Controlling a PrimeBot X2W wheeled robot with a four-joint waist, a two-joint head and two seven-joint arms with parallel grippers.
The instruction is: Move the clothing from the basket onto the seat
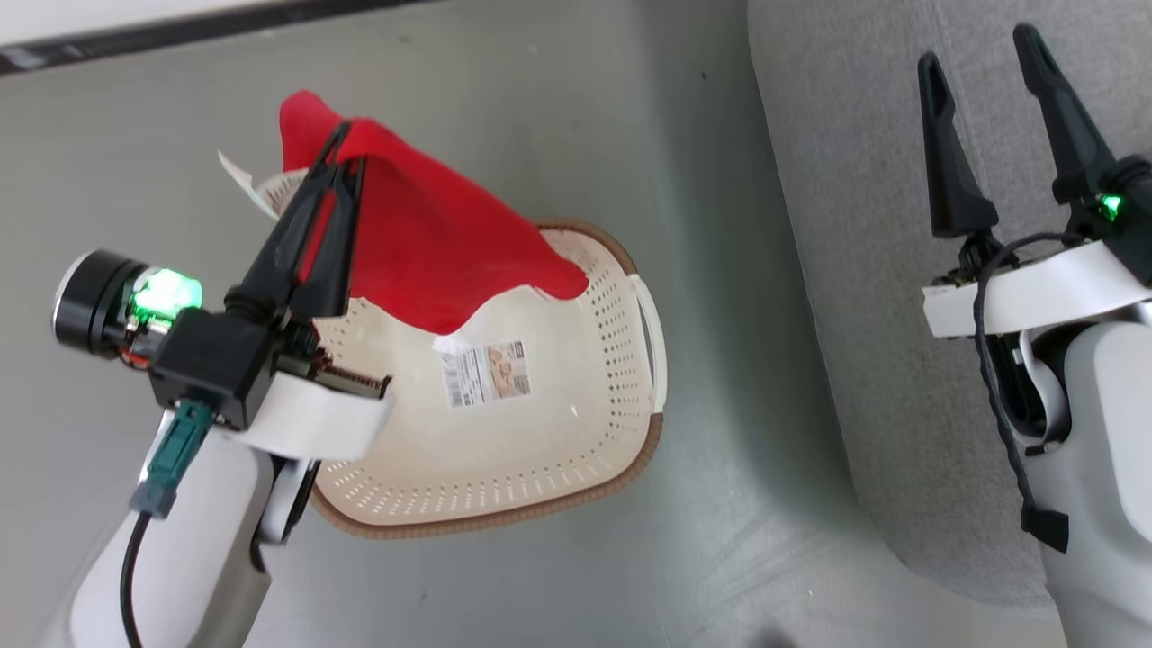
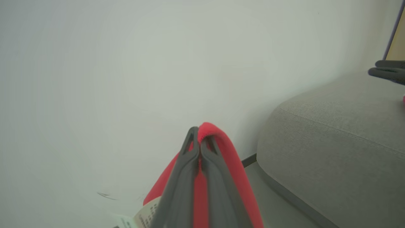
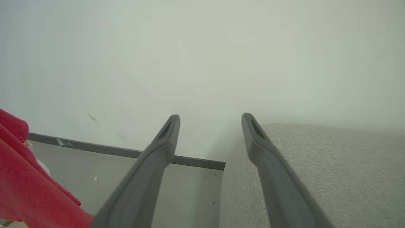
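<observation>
One red garment [image 1: 432,243] hangs pinched in the tightly closed left gripper [image 1: 349,155], held high above the perforated laundry basket [image 1: 540,450] so that, I judge, its trailing hem clears the rim. The right gripper [image 1: 979,52] hovers spread wide and empty over the grey seat [image 1: 855,270], probably to stay out of the carrying path.

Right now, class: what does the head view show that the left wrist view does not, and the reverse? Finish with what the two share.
From the head view: the basket and the label sticker on its bottom. From the left wrist view: a tan panel at the top right. In both: the left hand shut on the red clothing, the open right hand, and the grey seat.
</observation>
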